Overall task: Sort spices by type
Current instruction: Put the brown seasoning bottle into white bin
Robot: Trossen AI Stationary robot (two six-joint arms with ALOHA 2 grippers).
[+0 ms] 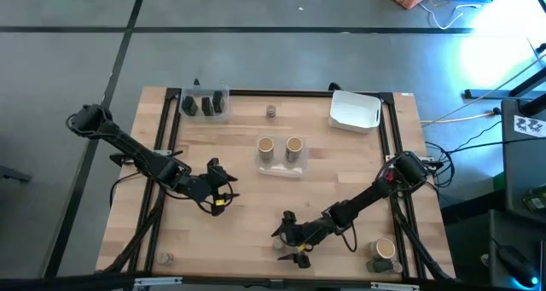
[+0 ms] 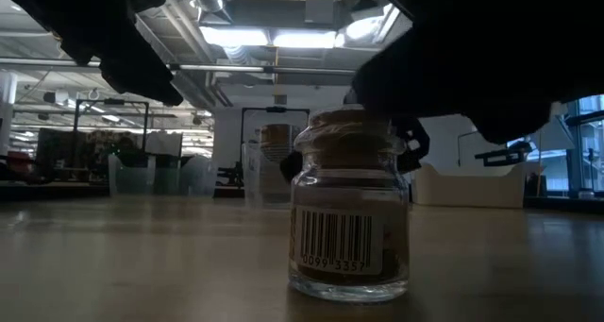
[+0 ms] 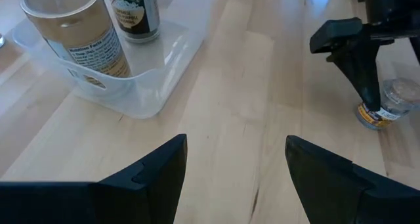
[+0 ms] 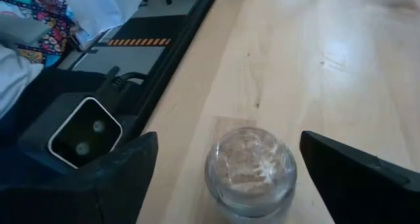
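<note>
Hovering over a small glass jar (image 4: 250, 172), our right gripper (image 4: 226, 178) has its jaws spread wide, the jar between them — untouched. It is round, clear, clear-lidded, with brown spice inside and a barcode label in the low view. Our left gripper (image 3: 235, 171) also has its jaws spread, nothing between them; ahead of them sits a clear plastic tray (image 3: 147, 79) holding two tan cylinders (image 3: 79, 30) with printed labels. Another clear tub (image 1: 206, 104) holds dark blocky jars (image 1: 189, 107). A white tub (image 1: 355, 110) lies near the far edge.
</note>
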